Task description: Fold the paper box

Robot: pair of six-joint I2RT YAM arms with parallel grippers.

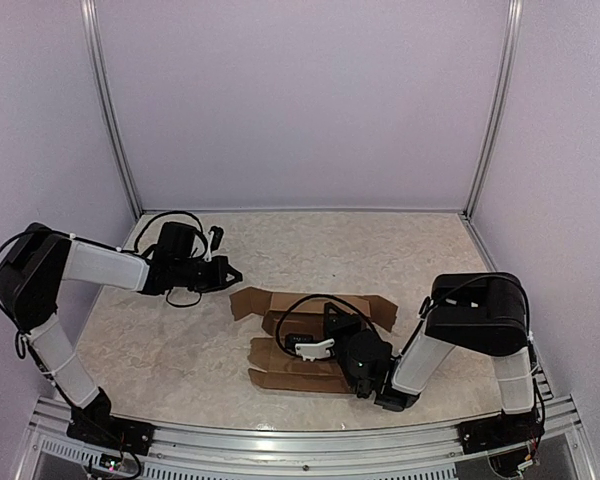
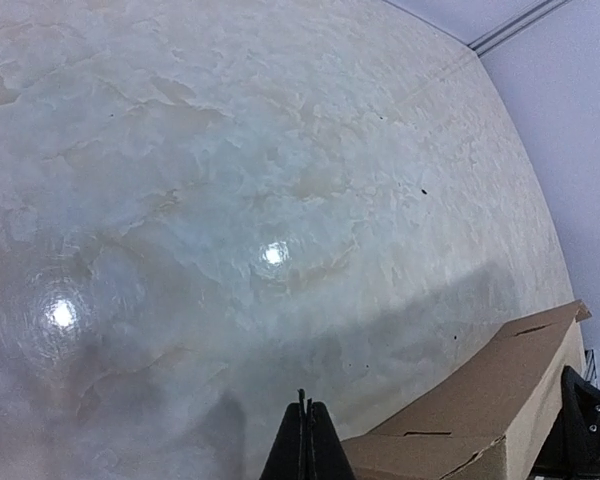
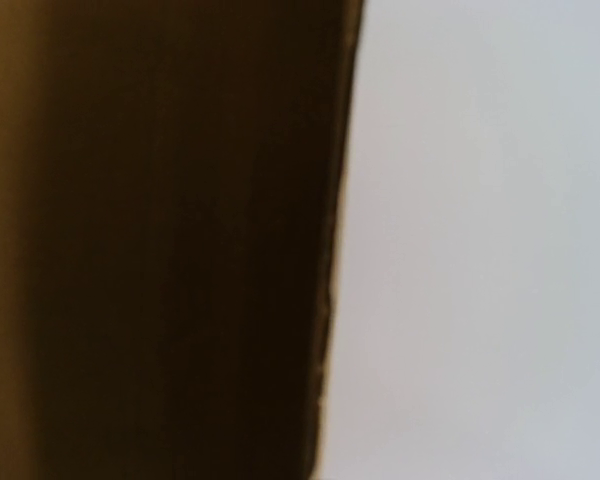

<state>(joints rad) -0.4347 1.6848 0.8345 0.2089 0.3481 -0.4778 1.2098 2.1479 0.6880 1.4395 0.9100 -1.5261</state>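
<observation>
The paper box (image 1: 290, 378) is plain brown cardboard, partly folded, with flaps spread at its far corners, lying on the table in front of the right arm. My right gripper (image 1: 292, 340) reaches low over the middle of the box from the right. Its fingers are hidden in the right wrist view, where a dark cardboard wall (image 3: 180, 240) fills the left half right against the camera. My left gripper (image 1: 230, 272) hangs shut and holding nothing, left of and beyond the box. Seen from the left wrist, its fingertips (image 2: 307, 412) meet above bare table, and the box (image 2: 500, 395) lies at lower right.
The marbled table top (image 1: 180, 340) is ringed by pale walls with metal corner posts (image 1: 115, 130). An aluminium rail (image 1: 310, 440) runs along the near edge, carrying both arm bases. Black parts of the right arm (image 2: 592, 420) show behind the box in the left wrist view.
</observation>
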